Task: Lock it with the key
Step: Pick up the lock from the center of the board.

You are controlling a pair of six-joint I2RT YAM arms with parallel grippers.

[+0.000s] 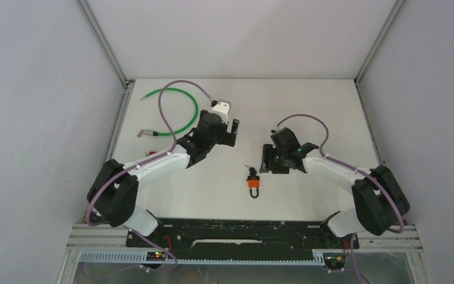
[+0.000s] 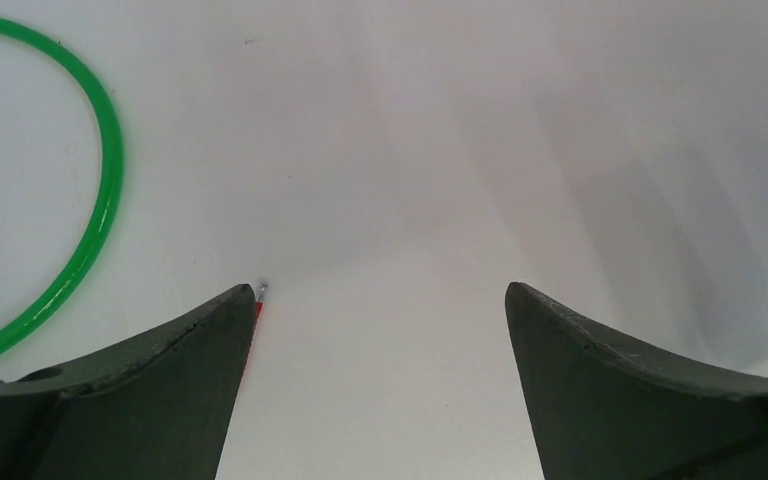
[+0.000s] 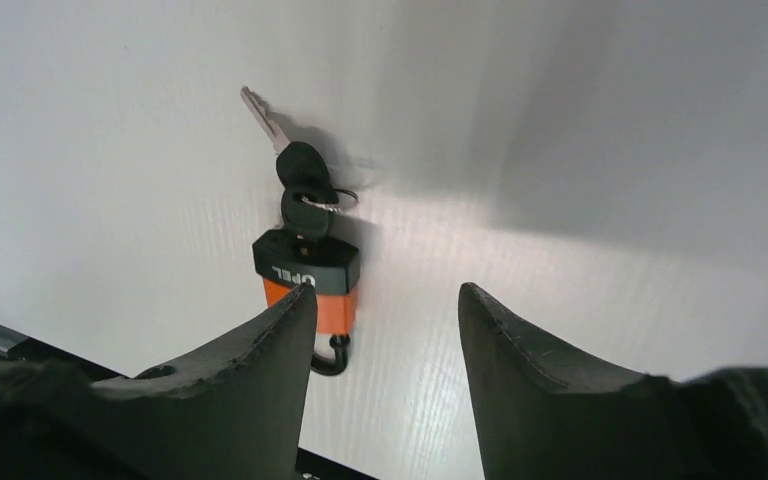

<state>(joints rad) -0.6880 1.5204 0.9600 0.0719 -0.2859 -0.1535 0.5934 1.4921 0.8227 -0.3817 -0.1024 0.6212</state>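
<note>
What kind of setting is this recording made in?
Probably a lab test cell, not a home or workshop: plain white walls framed in aluminium profile enclose a white table, with a black mounting rail at its near edge.

The orange padlock lies on the white worktop between my two arms, with a black key at its far end. My right fingers hang just beside that key, on its right. My left fingers are farther off, near a green cable loop.
</note>
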